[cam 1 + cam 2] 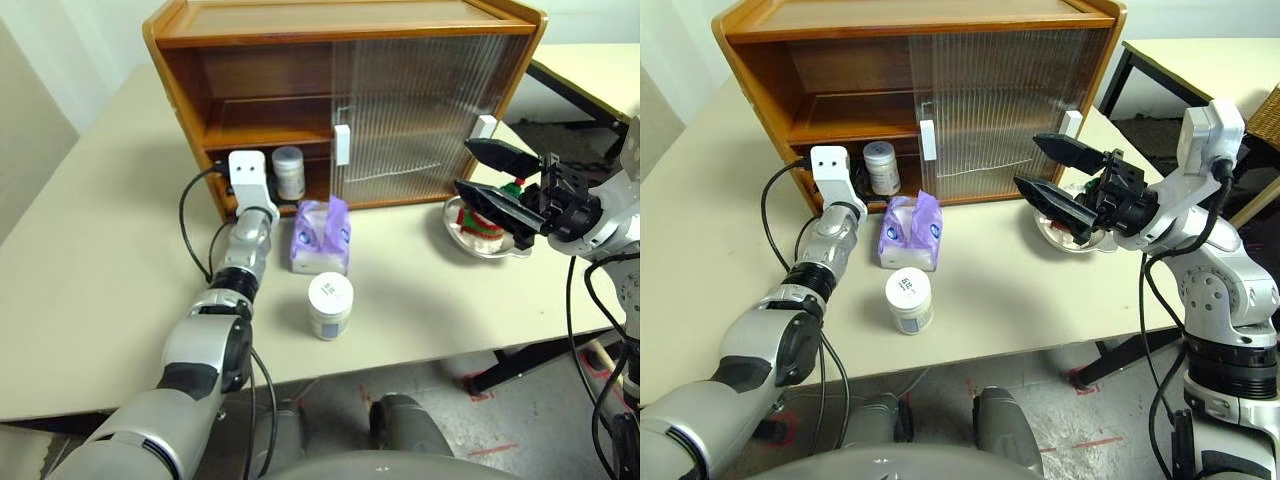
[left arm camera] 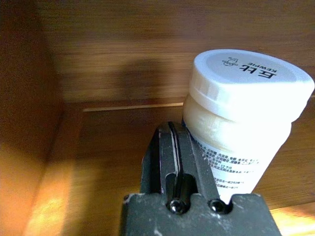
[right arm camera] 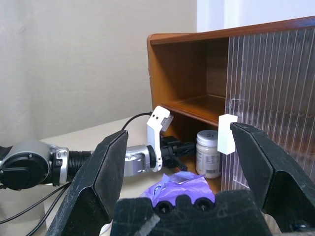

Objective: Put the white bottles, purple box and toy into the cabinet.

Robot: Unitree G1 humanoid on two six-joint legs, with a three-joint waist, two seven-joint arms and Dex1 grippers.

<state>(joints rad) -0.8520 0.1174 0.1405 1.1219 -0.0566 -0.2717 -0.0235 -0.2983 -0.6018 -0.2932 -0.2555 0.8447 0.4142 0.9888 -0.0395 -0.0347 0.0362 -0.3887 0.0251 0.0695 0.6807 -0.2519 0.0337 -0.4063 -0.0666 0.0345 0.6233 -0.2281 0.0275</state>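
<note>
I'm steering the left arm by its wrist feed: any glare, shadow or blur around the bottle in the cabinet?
Left wrist view: the white bottle is overexposed, its lit side washed out, lid print still legible; its soft shadow falls on the cabinet back wall; the left gripper looks soft up close. Left eye view: the same bottle sits in the dim lower compartment.

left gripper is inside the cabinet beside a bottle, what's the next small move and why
Probably push the bottle to the right along the lower level with the left gripper. Its fingers are shut with nothing between them, and one white bottle already stands upright on the lower level. The other white bottle and the purple box still wait on the table.
</note>
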